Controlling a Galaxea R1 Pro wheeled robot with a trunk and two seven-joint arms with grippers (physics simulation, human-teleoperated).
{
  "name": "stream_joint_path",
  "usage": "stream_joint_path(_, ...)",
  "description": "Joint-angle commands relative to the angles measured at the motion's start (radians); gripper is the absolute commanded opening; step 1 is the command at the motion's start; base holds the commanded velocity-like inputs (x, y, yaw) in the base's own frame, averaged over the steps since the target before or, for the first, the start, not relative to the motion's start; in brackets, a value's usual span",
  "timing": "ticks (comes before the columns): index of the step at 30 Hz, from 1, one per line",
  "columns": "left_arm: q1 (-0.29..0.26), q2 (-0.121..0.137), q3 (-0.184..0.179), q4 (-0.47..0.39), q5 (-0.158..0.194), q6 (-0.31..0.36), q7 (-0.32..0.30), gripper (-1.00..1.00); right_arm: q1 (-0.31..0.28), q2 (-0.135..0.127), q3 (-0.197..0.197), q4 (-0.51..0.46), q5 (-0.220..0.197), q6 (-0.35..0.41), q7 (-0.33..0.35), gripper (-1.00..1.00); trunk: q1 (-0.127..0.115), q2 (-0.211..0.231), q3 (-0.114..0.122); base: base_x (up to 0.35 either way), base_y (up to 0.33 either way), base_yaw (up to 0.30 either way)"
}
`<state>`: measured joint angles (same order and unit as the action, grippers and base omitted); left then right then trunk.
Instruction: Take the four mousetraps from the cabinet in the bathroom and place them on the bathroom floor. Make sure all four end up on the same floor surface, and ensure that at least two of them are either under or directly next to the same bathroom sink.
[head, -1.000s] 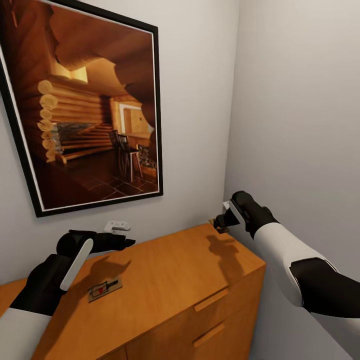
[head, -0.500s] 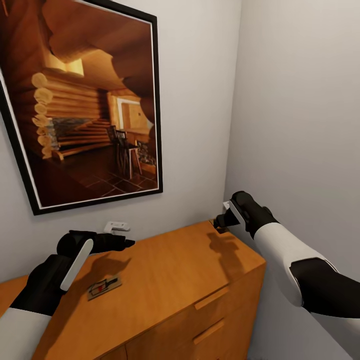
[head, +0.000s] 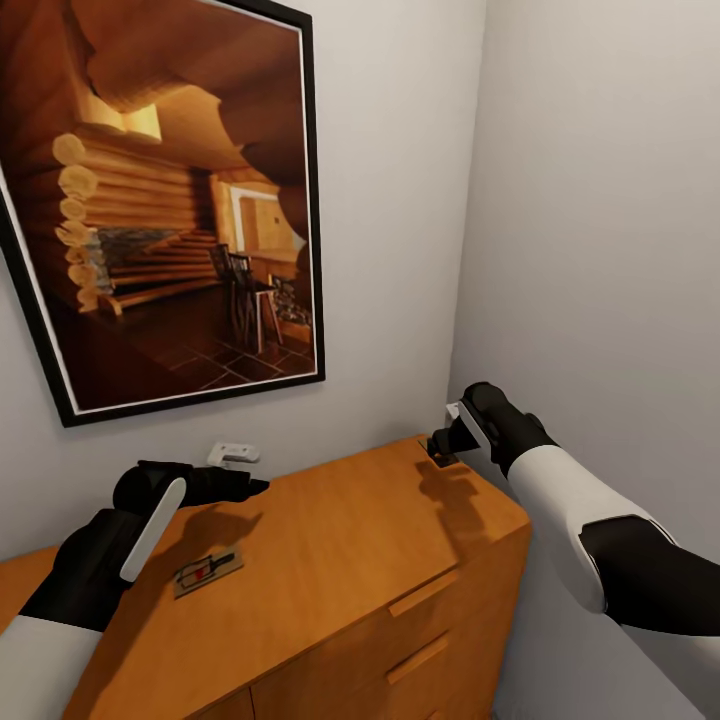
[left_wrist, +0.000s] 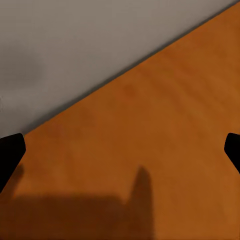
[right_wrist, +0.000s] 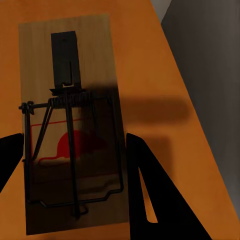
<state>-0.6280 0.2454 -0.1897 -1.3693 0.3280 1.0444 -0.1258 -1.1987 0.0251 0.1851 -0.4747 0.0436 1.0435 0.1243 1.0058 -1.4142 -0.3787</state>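
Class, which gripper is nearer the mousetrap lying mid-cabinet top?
Left. The left gripper hovers just beyond the mousetrap, toward the wall; the right gripper is at the cabinet's far corner.

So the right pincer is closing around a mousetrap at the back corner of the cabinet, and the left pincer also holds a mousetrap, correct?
Not quite. The left pincer is open and empty above the cabinet top; the left wrist view shows bare wood between its fingers. The other mousetrap lies on the top near it. The right pincer does straddle a mousetrap.
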Motion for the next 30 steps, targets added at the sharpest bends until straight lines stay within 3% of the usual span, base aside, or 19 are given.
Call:
stream_joint_path(1,-0.001,0.001,-0.001,-0.001,-0.011,0.003,-0.009,1.00,-0.001,-0.001,0.004,-0.001,0.003,0.004,0.006,-1.00,0.000,-0.001,-0.001,0.000,0.000,0.000)
stream_joint_path(4,-0.001,0.001,-0.001,-0.001,-0.031,0.003,-0.009,1.00,-0.001,-0.001,0.004,-0.001,0.003,0.004,0.006,-1.00,0.000,-0.001,-0.002,0.000,0.000,0.000)
stream_joint_path(11,-0.001,-0.005,-0.001,-0.006,-0.115,0.003,-0.011,1.00,-0.001,-0.001,0.004,-0.001,0.003,0.004,0.006,-1.00,0.000,-0.001,-0.002,0.000,0.000,0.000)
stream_joint_path(30,-0.001,-0.002,0.001,-0.008,-0.135,0.003,-0.012,1.00,-0.001,-0.001,0.003,-0.004,0.001,0.004,0.011,-1.00,0.000,-0.001,-0.002,0.000,0.000,0.000)
